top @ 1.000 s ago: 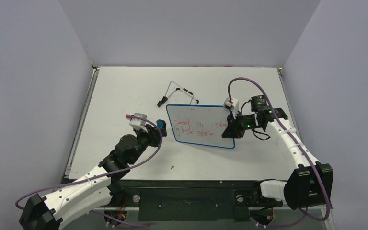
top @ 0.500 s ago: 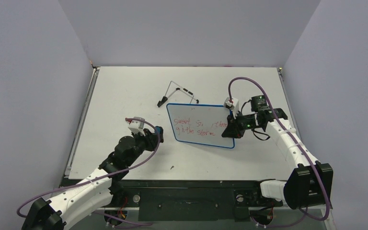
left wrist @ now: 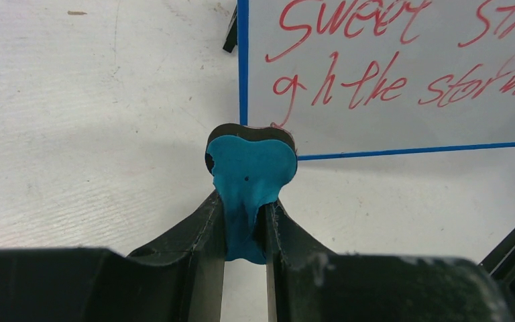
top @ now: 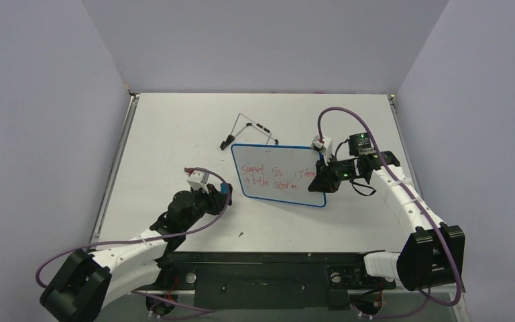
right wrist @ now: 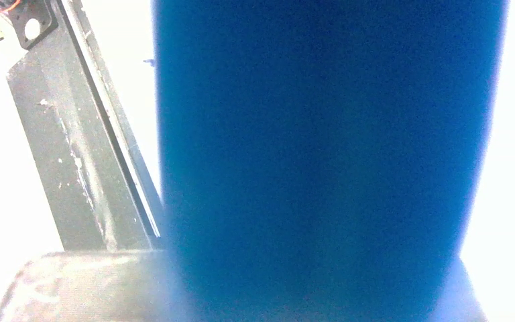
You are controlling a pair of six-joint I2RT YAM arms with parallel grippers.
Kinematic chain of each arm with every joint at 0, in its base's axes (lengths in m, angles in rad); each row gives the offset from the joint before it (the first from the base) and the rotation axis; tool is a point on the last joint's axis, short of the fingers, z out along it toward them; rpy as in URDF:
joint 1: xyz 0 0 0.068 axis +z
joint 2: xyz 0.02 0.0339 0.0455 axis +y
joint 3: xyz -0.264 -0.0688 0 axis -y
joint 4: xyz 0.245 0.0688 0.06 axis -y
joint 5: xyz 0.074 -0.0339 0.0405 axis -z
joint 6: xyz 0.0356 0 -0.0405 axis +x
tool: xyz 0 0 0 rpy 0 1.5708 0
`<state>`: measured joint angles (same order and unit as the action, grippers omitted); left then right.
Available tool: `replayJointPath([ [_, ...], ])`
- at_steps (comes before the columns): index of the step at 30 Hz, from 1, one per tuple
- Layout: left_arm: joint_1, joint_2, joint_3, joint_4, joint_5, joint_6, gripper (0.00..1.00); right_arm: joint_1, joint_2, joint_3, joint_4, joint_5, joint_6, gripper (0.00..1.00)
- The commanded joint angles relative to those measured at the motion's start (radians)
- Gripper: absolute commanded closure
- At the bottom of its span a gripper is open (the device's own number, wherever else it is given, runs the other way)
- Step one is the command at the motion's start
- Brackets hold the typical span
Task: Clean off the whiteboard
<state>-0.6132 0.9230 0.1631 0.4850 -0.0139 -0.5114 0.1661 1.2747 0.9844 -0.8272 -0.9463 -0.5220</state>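
A: Where is the whiteboard [top: 278,176] from where you stand?

B: Face up, held off the table [top: 174,134], a little right of the middle, with red writing [top: 268,178] across it in two lines. The wire stand [top: 248,129] lies apart from it, just past the far left corner.

A: And the arms?

B: The right gripper [top: 322,180] is clamped on the board's right edge. Its own camera shows only a blur of blue rim, so I can't tell you how deep the bite goes. The left gripper [left wrist: 245,221] is closed on the eraser [left wrist: 251,168], a soft blue pad squeezed between the jaws, hanging right at the near left corner of the board.

A: Will the board sit put when it gets rubbed?

B: I doubt it would by itself. It looks thin, light and stiff, and that glossy face on a smooth table would skate at the first push — hence the pinch on the rim, I'd guess. The rim is the place to take it: it keeps the fingers off the writing and gives them a lip to bite.

A: Fragile?

B: Not very, I'd say. It would more likely slide or pivot about that one held edge than break. Strokes running toward the clamped side should twist it least.
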Motion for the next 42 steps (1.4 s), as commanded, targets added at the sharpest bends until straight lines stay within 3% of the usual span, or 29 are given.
replayJointPath([
  [1,0.005,0.100,0.024,0.179,-0.011,0.054,1.00,0.017,0.022,-0.015,0.039,0.032,0.044,1.00],
  [11,-0.003,0.319,0.073,0.444,-0.031,0.151,1.00,0.052,0.052,-0.017,0.049,0.025,0.061,1.00],
  [16,-0.006,0.346,0.029,0.467,-0.055,0.140,1.00,0.090,0.093,-0.016,0.064,-0.002,0.081,1.00],
  [24,0.005,0.255,-0.068,0.407,-0.110,0.108,1.00,0.128,0.148,0.013,0.042,-0.001,0.067,1.00],
  [28,0.051,0.239,-0.059,0.407,-0.015,0.135,1.00,0.128,0.156,0.015,0.041,0.003,0.071,1.00],
  [33,0.126,0.324,-0.010,0.435,0.093,0.125,1.00,0.129,0.166,0.014,0.051,0.003,0.084,1.00],
  [42,0.172,0.474,0.041,0.548,0.132,0.073,1.00,0.127,0.170,0.012,0.073,0.016,0.106,1.00],
])
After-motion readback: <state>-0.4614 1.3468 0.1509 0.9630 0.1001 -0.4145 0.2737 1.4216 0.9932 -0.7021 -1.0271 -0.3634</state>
